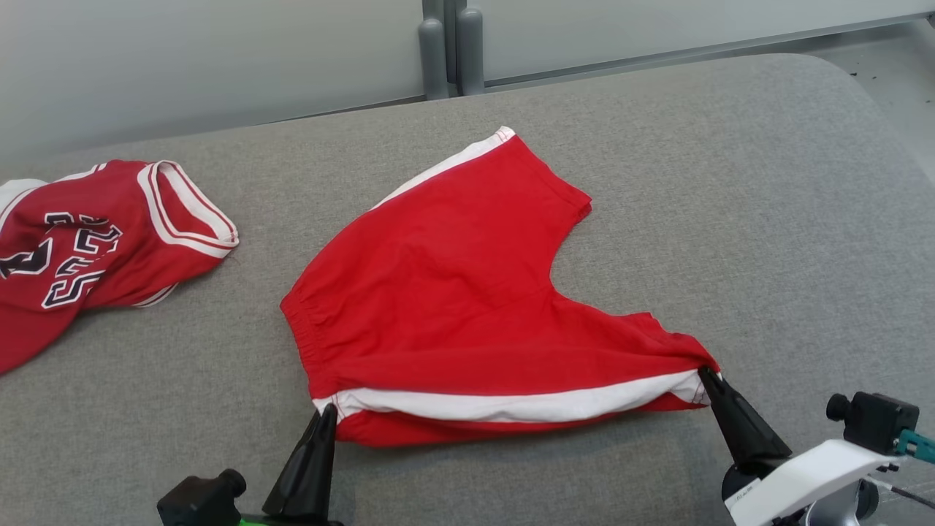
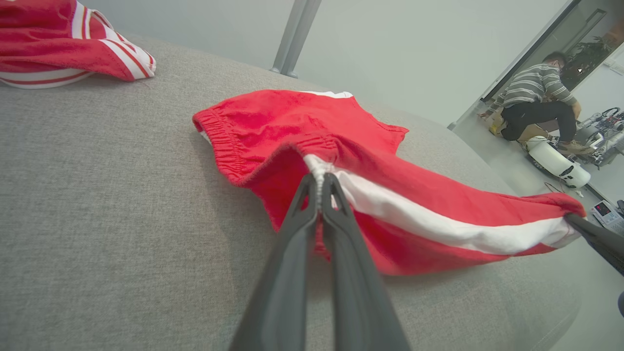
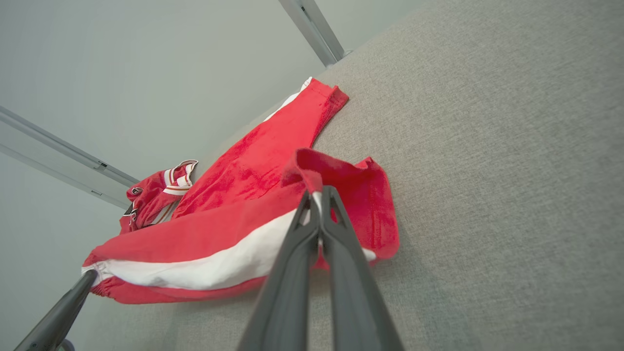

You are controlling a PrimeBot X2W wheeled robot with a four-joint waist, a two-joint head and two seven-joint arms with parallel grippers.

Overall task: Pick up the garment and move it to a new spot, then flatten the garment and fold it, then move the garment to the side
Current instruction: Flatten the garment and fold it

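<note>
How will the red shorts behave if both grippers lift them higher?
Likely floppy: the shorts drape loosely between the left gripper and right gripper. Probably light, since thin pinches at the waistband and hem hold them up.

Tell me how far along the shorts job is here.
Done: the red shorts lie mostly spread on the grey surface. In hand: the left gripper pinches the waistband end of the white side stripe and the right gripper pinches the hem end, lifting that edge. Left: no fold is made, and the shorts are not moved aside.
</note>
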